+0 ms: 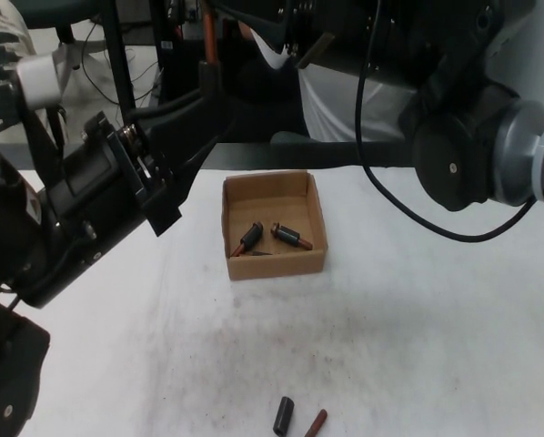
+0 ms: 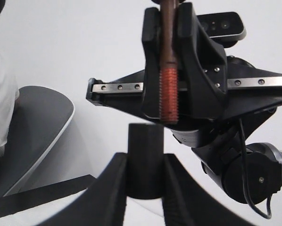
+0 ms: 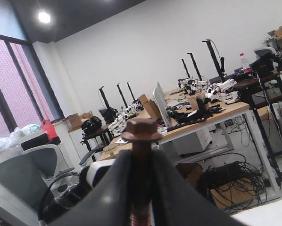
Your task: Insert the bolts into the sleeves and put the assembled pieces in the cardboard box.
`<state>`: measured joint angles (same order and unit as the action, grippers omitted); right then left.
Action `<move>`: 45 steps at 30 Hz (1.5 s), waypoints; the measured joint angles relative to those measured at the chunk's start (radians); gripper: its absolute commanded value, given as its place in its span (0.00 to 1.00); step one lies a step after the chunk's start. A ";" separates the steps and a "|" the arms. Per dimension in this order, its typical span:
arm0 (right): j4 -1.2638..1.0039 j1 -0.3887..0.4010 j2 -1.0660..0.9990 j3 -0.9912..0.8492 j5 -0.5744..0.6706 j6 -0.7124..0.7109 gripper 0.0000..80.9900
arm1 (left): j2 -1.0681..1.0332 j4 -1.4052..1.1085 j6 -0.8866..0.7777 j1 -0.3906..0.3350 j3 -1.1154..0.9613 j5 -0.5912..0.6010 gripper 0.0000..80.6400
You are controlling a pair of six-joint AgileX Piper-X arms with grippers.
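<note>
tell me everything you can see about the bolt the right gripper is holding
The bolt looks like reddish-brown metal, with a smooth shank, a brighter orange threaded end and a flanged hexagonal head. It is clamped by its shank between the fingers of the right gripper. Its threaded tip points at the open end of the black sleeve held in the left gripper. The tip is just short of the sleeve and slightly off its axis, not yet inside.

Copper bolt (image 2: pixel 168 70) points at black sleeve (image 2: pixel 145 157); two assembled pieces (image 1: pixel 292 238) lie in cardboard box (image 1: pixel 277 265).

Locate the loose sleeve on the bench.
High view: the loose sleeve lies on the bench, near side, just left of a loose bolt, away from the cardboard box.
</note>
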<state>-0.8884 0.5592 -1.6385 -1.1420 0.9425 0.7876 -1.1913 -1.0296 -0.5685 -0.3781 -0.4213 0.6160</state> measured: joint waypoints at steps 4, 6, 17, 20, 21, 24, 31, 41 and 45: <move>0.000 0.000 0.000 0.000 0.000 -0.001 0.01 | 0.000 -0.001 0.000 0.000 0.000 0.009 0.00; 0.000 0.000 0.000 0.000 0.000 -0.001 0.01 | 0.000 -0.001 0.000 0.000 0.000 0.009 0.00; 0.000 0.000 0.000 0.000 0.000 -0.002 0.01 | 0.000 -0.001 0.000 0.000 0.000 0.009 0.00; 0.000 0.000 0.000 0.000 0.000 -0.006 0.01 | 0.000 -0.001 0.000 0.000 0.000 0.009 0.00; 0.000 0.000 0.000 0.000 0.000 -0.009 0.01 | 0.000 -0.001 0.000 0.000 0.000 0.009 0.00; 0.004 0.000 0.000 0.000 0.000 -0.016 0.01 | 0.000 0.002 -0.012 0.000 0.000 0.011 0.00; 0.114 0.000 0.005 0.000 -0.004 -0.092 0.01 | -0.006 0.005 -0.015 0.000 0.000 0.007 0.00; 0.142 0.000 0.005 0.000 0.004 -0.115 0.01 | -0.006 0.001 -0.015 0.000 0.000 0.007 0.00; 0.134 0.000 0.005 0.000 0.030 -0.115 0.01 | -0.006 0.001 -0.015 0.000 0.000 0.007 0.00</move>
<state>-0.7540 0.5592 -1.6336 -1.1420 0.9730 0.6723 -1.1974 -1.0282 -0.5836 -0.3781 -0.4213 0.6233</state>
